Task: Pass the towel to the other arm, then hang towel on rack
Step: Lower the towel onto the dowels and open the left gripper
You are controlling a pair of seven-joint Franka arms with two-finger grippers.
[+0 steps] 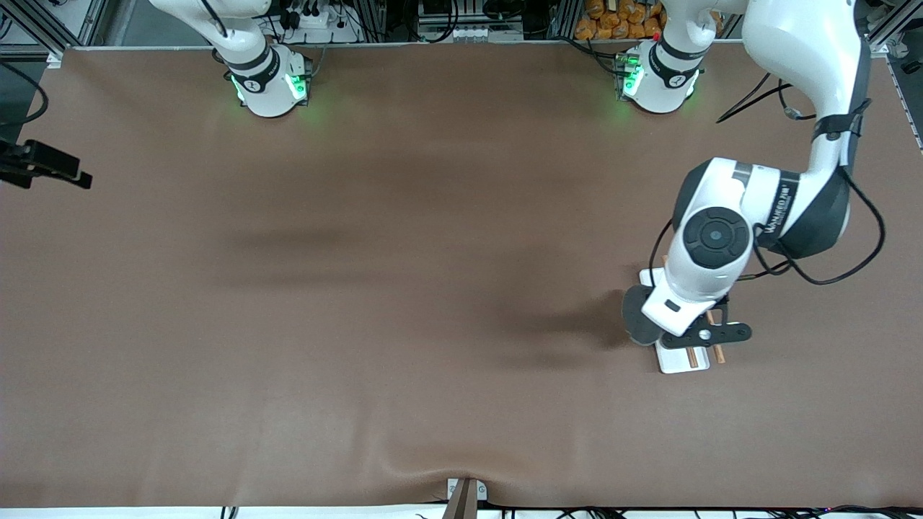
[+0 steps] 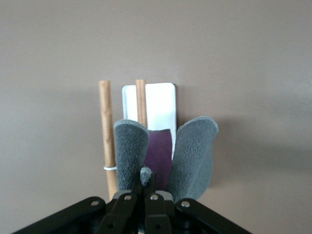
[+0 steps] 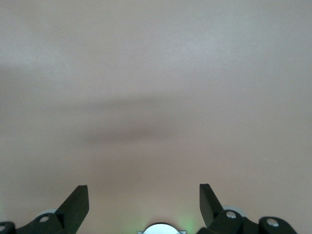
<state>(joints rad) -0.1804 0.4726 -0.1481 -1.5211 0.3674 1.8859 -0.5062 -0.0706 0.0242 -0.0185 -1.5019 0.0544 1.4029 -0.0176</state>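
Covering the whole scene, the brown worktop (image 1: 360, 288) carries the rack (image 1: 681, 360) toward the left arm's end, at the side nearer the front camera. The rack's white base (image 2: 158, 105) is oblong, and its two wooden rods (image 2: 106, 126) run parallel along the base's long axis. The left claw (image 2: 146, 181) hangs directly over the rack, clenched on the towel (image 2: 192, 156) at a pinched middle fold. From that pinch the dark grey cloth spreads in two lobes, one to each side of the claw, draped above the rods. The right claw (image 3: 144, 204) waits over bare worktop, its fingers (image 3: 78, 204) spread wide and holding nothing.
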